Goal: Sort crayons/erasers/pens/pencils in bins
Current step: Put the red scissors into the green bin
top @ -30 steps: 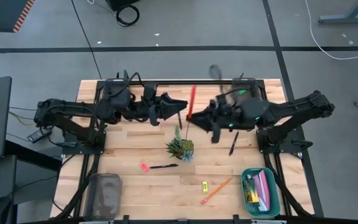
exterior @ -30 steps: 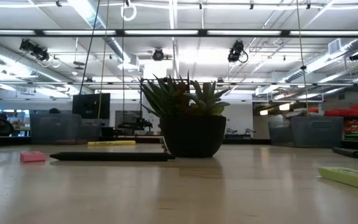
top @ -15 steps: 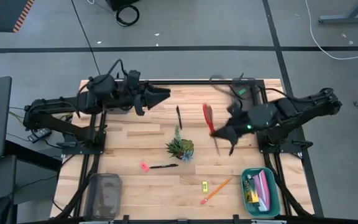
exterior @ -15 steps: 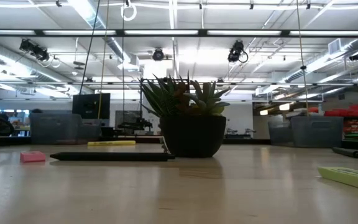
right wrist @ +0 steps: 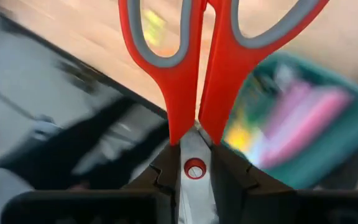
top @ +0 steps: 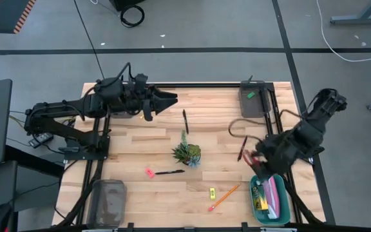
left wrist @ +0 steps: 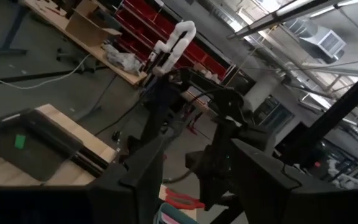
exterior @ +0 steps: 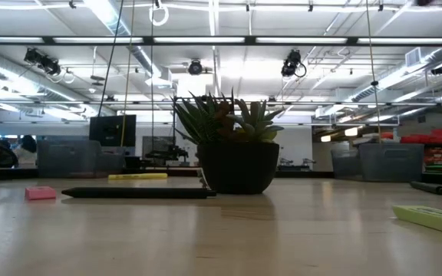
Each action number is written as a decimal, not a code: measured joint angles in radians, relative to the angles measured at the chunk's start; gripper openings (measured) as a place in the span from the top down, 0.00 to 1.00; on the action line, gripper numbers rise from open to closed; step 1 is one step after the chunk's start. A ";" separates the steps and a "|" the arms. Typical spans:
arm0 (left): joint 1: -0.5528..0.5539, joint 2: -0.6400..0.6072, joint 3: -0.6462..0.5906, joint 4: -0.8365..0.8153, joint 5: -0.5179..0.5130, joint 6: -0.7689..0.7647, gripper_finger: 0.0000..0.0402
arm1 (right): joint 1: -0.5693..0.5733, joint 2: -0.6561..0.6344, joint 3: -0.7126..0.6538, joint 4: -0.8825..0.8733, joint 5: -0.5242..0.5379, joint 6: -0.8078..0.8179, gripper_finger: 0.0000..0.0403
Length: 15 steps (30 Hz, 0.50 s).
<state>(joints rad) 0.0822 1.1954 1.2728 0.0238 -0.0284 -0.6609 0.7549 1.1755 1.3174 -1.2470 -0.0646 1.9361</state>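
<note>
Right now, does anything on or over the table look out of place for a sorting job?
Yes. The right claw is shut on red-handled scissors, carried near the teal bin, which looks like part of the sort. But a potted plant sits mid-table among the loose pens and pencils. Nothing looks spilled or damaged.

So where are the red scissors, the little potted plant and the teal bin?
red scissors (right wrist: 191, 81): right wrist view, on the handles where they meet.
potted plant (exterior: 239, 165): low view, on its dark pot.
teal bin (top: 287, 201): high view, on its right rim.
</note>
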 joint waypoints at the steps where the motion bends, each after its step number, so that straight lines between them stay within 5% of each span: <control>1: 0.000 0.000 0.000 0.000 0.001 0.000 0.54 | 0.029 0.012 0.000 -0.023 -0.029 0.033 0.82; 15: 0.000 0.002 0.000 0.002 -0.039 0.003 0.55 | 0.271 0.224 0.000 -0.116 -0.108 0.251 0.79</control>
<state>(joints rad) 0.0822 1.1976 1.2728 0.0254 -0.0678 -0.6579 1.0260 1.3993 1.3174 -1.3631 -0.1729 2.1873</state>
